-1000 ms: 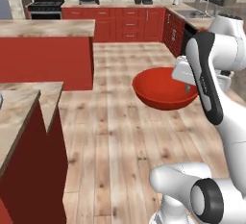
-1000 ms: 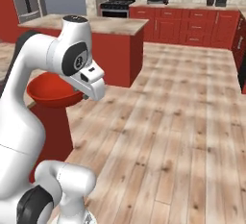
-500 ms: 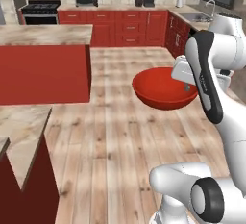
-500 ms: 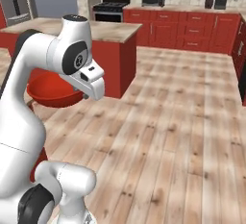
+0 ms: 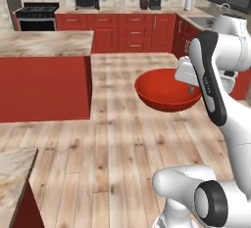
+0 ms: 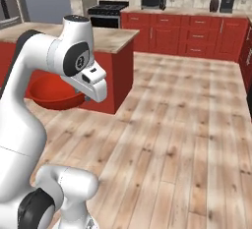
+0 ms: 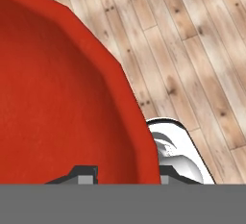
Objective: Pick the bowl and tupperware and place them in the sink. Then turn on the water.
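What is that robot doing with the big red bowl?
The white robot arm is carrying the red bowl in the air, above the wooden kitchen floor. Its gripper pinches the bowl's rim, one finger inside and one outside. The bowl is meant to go into the sink, far off in the corner of the red counters at the back, so it is not there yet. A red kitchen island stands to one side.

No readable text, labels or brands, far appliances perhaps too blurred
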